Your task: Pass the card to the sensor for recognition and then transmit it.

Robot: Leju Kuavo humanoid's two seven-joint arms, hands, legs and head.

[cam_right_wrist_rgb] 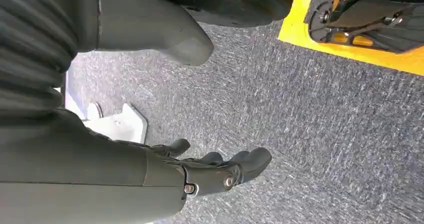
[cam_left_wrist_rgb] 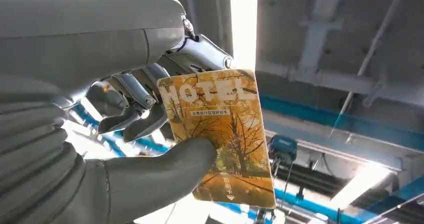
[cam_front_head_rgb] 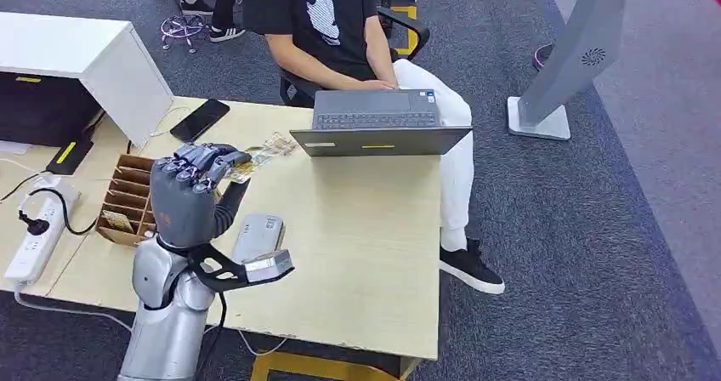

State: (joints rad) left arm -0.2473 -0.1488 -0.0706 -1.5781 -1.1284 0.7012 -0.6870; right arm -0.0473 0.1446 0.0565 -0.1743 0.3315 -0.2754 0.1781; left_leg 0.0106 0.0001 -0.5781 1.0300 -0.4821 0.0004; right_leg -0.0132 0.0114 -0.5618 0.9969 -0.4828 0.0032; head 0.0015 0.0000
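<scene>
My left hand (cam_front_head_rgb: pixel 191 192) is raised over the left part of the wooden table (cam_front_head_rgb: pixel 366 245), back of the hand towards the head camera. It pinches a yellow-orange card (cam_left_wrist_rgb: pixel 220 134) printed "HOTEL" between thumb (cam_left_wrist_rgb: pixel 165 169) and fingers; in the head view the card (cam_front_head_rgb: pixel 263 156) sticks out past the fingertips towards the laptop. A flat grey sensor box (cam_front_head_rgb: pixel 258 232) lies on the table just right of my wrist, partly covered by the wrist bracket. My right hand (cam_right_wrist_rgb: pixel 200 176) hangs over grey carpet, fingers loosely apart, holding nothing.
A person sits behind an open laptop (cam_front_head_rgb: pixel 378 122) at the table's far edge. A black phone (cam_front_head_rgb: pixel 200 119), a wooden slotted card box (cam_front_head_rgb: pixel 127 196), a white power strip (cam_front_head_rgb: pixel 38 228) and a white cabinet (cam_front_head_rgb: pixel 85 58) stand at the left. A grey kiosk stand (cam_front_head_rgb: pixel 570 58) rises at the right.
</scene>
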